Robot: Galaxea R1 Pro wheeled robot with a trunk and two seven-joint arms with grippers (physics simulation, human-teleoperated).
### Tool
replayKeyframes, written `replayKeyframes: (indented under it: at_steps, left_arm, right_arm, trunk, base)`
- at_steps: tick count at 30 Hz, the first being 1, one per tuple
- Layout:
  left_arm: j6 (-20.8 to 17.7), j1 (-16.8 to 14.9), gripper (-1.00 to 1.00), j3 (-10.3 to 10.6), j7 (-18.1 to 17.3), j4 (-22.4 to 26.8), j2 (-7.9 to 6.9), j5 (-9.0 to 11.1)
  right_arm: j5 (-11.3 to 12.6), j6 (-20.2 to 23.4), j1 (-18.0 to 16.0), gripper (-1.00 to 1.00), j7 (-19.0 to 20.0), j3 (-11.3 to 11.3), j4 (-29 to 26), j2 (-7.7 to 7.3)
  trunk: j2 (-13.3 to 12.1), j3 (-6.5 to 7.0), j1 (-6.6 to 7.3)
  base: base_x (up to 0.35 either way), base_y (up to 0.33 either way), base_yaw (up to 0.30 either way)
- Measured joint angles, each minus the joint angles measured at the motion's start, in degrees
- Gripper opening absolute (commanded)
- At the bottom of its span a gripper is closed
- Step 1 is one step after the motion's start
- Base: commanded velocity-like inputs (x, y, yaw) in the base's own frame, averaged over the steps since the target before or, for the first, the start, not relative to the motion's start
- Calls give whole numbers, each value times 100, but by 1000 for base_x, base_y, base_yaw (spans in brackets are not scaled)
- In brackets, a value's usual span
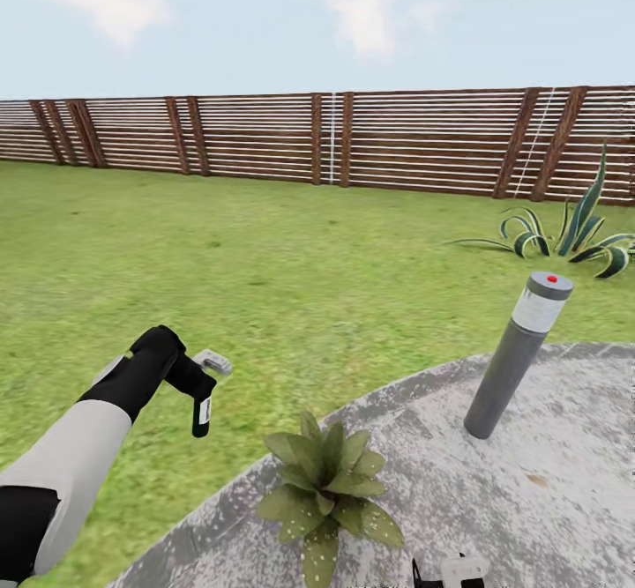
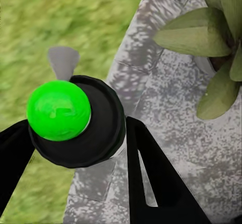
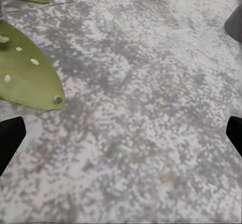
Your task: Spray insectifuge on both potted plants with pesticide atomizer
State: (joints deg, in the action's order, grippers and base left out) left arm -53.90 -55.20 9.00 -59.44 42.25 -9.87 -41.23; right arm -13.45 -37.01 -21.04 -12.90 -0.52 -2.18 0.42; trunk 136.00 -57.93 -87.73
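**Left arm holding atomizer beside near potted plant**

Left end effector (image 1: 196, 385) is clamping the slim black pesticide atomizer bottle w/ white patch (image 1: 203, 412), black fingers (image 2: 156, 178) either side of its body. It's hanging over grass just beside the patio edge, and the pale spray head (image 1: 213, 361) is facing out over the grass, not toward the low rosette of broad pointed green leaves (image 1: 328, 482) on the round mottled grey stone patio (image 1: 547, 482). Right end effector (image 3: 121, 136) is idling wide open, empty, low over the stone near a leaf. Grey bollard lamp (image 1: 519, 359) and brown slatted wooden fence (image 1: 265, 134) are standing beyond.
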Motion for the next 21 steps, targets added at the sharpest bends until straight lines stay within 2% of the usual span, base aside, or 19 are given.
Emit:
replayKeyframes:
  at_steps: [8,21]
  left_arm:
    - [-9,0,-100,6,0,0,6,-8]
    - [2,57,-100,6,-14,-72,-7,29]
  right_arm:
    - [0,0,0,100,0,2,0,0]
    - [0,-1,0,100,0,5,0,0]
  trunk:
    - [0,0,-1]
    - [0,0,-2]
  base:
    - [-52,329,-294]
    - [-134,315,-294]
